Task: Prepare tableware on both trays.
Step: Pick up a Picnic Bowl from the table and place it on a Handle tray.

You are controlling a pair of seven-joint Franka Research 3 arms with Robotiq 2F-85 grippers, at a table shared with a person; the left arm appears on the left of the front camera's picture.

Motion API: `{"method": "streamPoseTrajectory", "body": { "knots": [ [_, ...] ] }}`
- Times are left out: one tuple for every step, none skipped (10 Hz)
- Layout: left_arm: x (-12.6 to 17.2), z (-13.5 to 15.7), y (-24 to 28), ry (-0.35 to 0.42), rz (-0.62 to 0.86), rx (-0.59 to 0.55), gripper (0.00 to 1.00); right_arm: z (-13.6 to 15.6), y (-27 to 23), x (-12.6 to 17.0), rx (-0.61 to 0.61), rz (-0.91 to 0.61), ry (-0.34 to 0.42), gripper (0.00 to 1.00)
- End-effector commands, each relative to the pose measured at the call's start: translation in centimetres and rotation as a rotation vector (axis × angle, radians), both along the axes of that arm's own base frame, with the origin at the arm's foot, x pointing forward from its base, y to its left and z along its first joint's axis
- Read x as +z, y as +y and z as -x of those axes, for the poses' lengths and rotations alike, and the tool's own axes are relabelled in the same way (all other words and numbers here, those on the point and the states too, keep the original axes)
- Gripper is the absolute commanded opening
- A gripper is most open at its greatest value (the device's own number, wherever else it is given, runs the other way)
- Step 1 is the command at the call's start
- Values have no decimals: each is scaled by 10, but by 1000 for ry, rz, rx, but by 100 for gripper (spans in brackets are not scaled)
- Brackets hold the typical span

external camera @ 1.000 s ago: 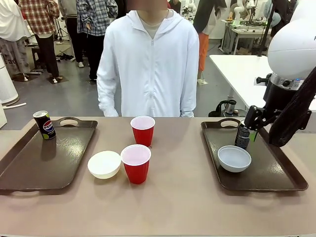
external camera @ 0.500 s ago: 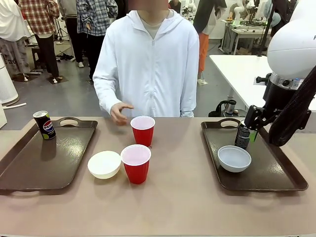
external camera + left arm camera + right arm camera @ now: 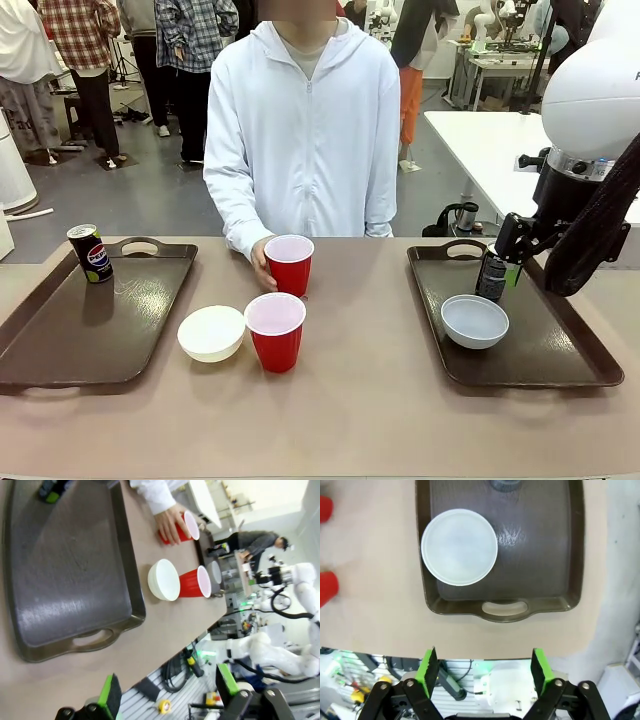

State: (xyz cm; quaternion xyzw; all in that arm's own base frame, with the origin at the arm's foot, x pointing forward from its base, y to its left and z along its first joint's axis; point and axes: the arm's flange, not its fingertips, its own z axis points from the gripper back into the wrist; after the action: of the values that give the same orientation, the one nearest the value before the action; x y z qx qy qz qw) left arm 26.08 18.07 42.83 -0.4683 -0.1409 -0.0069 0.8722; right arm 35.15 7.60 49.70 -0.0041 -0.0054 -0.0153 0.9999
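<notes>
On the left tray a dark can stands in the far corner. The right tray holds a pale grey bowl and a second can. Between the trays sit a cream bowl and two red cups. The person's hand grips the far red cup. My right gripper hangs open and empty above the right tray's near end. My left gripper is open and empty, off the left tray's near end.
The person stands at the far side of the table, behind the cups. My bulky right arm fills the upper right of the front view. Bare tabletop runs along the near edge. Other people and tables are farther back.
The person's hand came down from their side and closed around the far red cup. Neither gripper has moved, and the other tableware stays in place.
</notes>
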Motion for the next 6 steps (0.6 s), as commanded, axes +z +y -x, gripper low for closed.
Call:
{"method": "streamPoseTrajectory", "body": {
  "knots": [
    [50, 5, -52, -49, -197, 15, 100, 4, -35, 7, 2, -161, 28, 95],
    [77, 2, -81, -56, -286, -4, 100, 2, -69, 7, -17, -280, 42, 95],
    [95, 5, -113, -53, -351, -45, 100, 1, -106, 4, -37, -381, 33, 95],
    [106, 9, -150, -62, -434, -81, 100, 0, -143, 1, -69, -465, 17, 95],
    [116, 6, -189, -53, -514, -122, 100, 1, -178, 0, -89, -536, -8, 95],
    [121, -1, -214, -33, -572, -150, 100, 8, -199, -1, -108, -583, -33, 95]
  ]
}}
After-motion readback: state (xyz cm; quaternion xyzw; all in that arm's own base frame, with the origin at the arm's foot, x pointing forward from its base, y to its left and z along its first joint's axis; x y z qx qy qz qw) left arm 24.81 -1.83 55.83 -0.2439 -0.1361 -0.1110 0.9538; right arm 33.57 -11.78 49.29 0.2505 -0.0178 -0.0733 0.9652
